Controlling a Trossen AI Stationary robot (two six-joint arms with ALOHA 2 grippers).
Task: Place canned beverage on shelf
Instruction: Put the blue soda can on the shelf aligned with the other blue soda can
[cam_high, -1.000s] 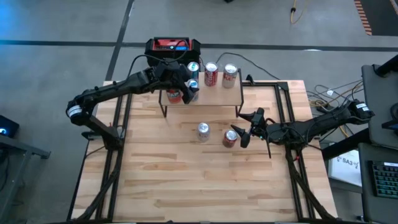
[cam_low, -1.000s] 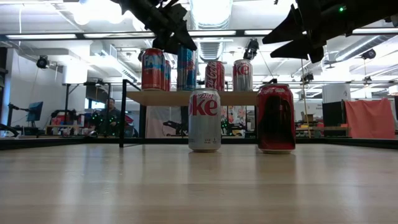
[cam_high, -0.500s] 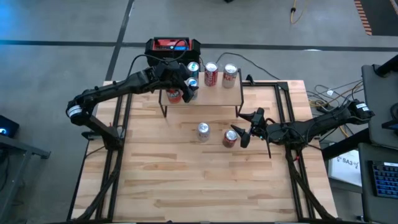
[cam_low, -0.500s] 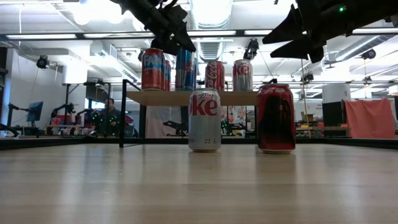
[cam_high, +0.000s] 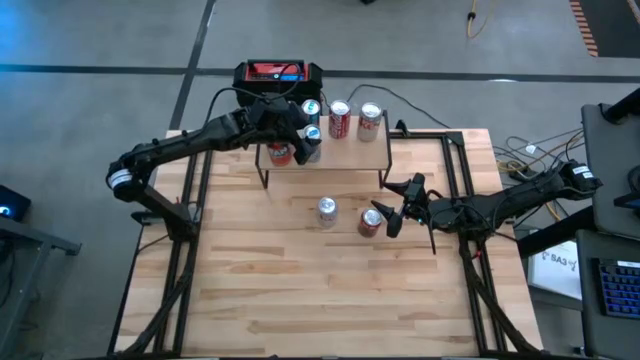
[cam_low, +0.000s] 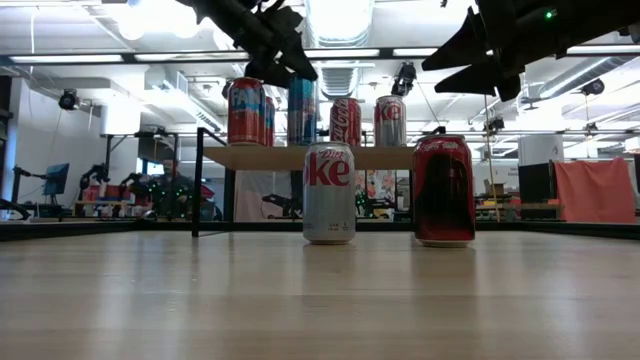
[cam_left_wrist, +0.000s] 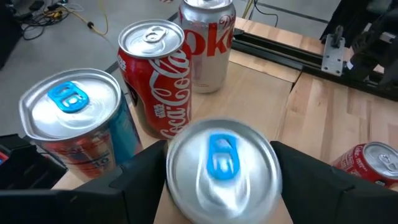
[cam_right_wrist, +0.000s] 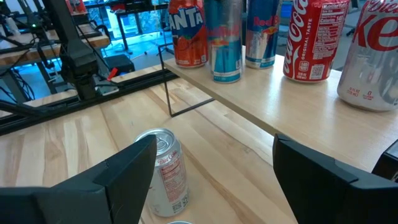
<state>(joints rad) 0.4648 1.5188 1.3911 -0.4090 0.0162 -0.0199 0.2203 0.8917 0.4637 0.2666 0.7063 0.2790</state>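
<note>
The left gripper sits over the left end of the shelf, a small raised rack with a light wooden top board on thin black metal legs. Its two dark fingers stand apart on either side of a slim silver-and-blue can with a blue tab. The fingers flank the can closely, but whether they actually press on its sides cannot be told. This can stands upright on the board, just beside an orange-and-blue can, a second blue-tabbed can, a red cola can and a silver diet cola can, all upright on the same board.

The right gripper hangs above the wooden table in front of the shelf, its jaws spread wide and holding nothing. A dark red cola can stands on the table directly by it, and another silver diet cola can stands near, both upright.
</note>
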